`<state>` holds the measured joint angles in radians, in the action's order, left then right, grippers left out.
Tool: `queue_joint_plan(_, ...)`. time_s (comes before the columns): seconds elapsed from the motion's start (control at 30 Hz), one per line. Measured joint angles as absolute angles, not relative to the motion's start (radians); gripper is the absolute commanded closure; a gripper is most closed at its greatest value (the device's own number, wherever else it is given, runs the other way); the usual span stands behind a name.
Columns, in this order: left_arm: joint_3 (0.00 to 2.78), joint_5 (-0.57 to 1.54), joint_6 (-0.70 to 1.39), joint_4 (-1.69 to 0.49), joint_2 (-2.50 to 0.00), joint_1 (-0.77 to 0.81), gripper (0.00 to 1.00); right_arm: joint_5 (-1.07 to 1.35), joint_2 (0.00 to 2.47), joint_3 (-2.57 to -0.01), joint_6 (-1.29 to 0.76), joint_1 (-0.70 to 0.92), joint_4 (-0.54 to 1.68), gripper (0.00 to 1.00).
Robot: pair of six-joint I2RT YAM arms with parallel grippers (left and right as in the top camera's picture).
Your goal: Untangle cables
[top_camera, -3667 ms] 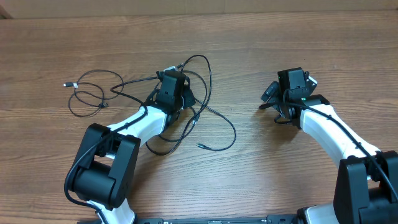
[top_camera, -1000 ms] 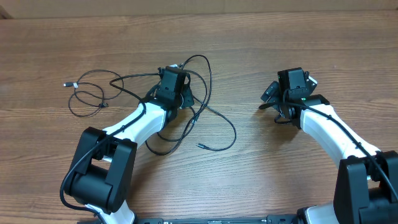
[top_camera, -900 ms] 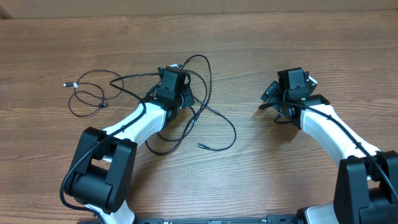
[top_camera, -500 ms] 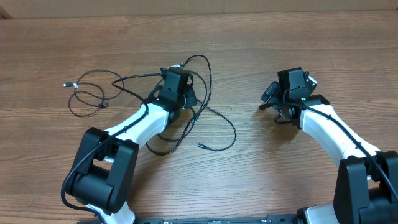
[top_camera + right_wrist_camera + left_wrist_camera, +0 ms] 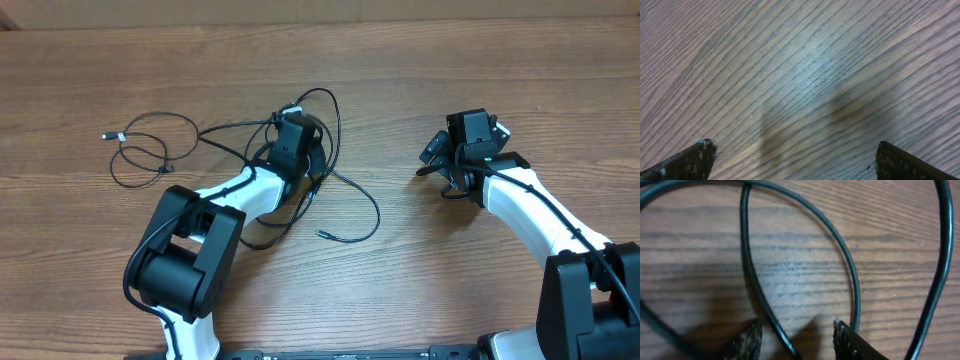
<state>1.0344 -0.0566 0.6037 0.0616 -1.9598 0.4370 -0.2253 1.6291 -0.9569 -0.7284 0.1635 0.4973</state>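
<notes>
Thin black cables point(image 5: 335, 180) lie tangled on the wooden table in the overhead view. One loop point(image 5: 140, 150) with a silver-tipped plug point(image 5: 108, 135) lies to the left, and a free end point(image 5: 322, 234) lies near the middle. My left gripper point(image 5: 295, 140) sits low over the tangle. In the left wrist view its jaws point(image 5: 797, 339) are open, with one cable strand point(image 5: 771, 322) running between the fingertips and other strands point(image 5: 852, 280) curving around them. My right gripper point(image 5: 466, 135) is open and empty over bare wood, its jaws point(image 5: 792, 160) wide apart, well clear of the cables.
The wooden table point(image 5: 450, 60) extends to the back edge. The white left arm point(image 5: 225, 195) lies over part of the tangle and hides some strands. The right arm point(image 5: 540, 215) runs along the right side.
My left gripper has moved a little to the right over the tangle, and the nearby cable loops have shifted slightly with it. The right arm has not moved.
</notes>
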Motion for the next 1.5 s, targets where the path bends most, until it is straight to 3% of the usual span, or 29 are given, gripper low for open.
queue_joint_plan(0.27,1.039,-0.057,0.575,0.093,-1.973,0.437,0.48,-0.226,1.629,-0.957,-0.729,0.163,0.498,0.0)
queue_joint_plan(0.43,1.038,-0.036,0.524,0.03,-1.935,0.436,0.25,-0.225,1.629,-0.957,-0.728,0.163,0.497,0.0)
queue_joint_plan(0.67,1.039,0.08,0.508,0.009,-1.786,0.436,0.15,-0.226,1.629,-0.957,-0.729,0.163,0.498,0.0)
queue_joint_plan(0.7,1.039,0.088,0.498,0.007,-1.79,0.436,0.05,-0.226,1.629,-0.957,-0.729,0.163,0.498,0.0)
queue_joint_plan(0.77,1.039,0.099,0.494,0.023,-1.807,0.436,0.0,-0.226,1.629,-0.957,-0.729,0.163,0.498,0.0)
queue_joint_plan(1.37,1.039,0.173,0.354,0.123,-1.913,0.438,0.0,-0.226,1.629,-0.957,-0.729,0.163,0.498,0.0)
queue_joint_plan(1.5,1.039,0.207,0.332,0.157,-1.966,0.446,0.09,-0.226,1.629,-0.957,-0.729,0.163,0.498,0.0)
